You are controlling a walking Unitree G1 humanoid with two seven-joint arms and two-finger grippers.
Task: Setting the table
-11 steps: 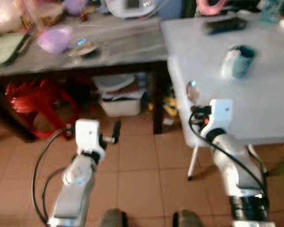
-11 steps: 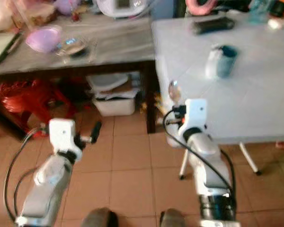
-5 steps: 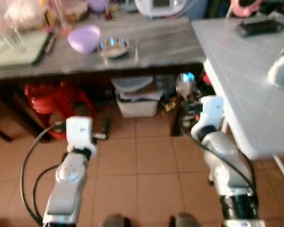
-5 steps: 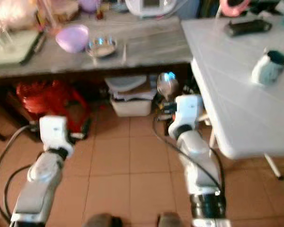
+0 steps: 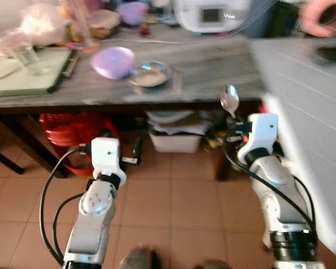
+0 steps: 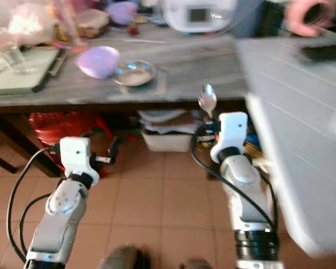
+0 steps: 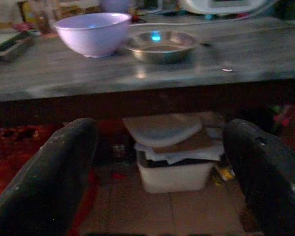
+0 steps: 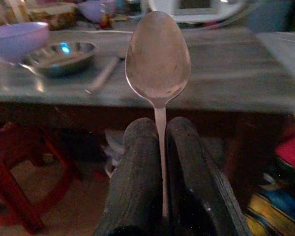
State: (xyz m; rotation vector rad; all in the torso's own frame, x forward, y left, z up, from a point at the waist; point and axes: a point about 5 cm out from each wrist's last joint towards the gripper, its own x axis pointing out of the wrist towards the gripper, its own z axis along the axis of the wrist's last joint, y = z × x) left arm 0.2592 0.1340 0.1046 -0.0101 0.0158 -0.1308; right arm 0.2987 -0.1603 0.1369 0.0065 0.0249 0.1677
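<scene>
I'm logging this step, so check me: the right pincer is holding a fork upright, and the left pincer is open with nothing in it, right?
Not quite. The right pincer holds a spoon, not a fork; the right wrist view shows its oval bowl standing upright above the closed fingers. The rest holds: the left pincer is open with nothing in it.

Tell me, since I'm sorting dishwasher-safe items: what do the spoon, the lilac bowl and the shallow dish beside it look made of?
Spoon: likely stainless steel, dull sheen. Lilac bowl: probably plastic or melamine, opaque, soft gloss. Shallow dish: metal, mirror-like glints.
</scene>
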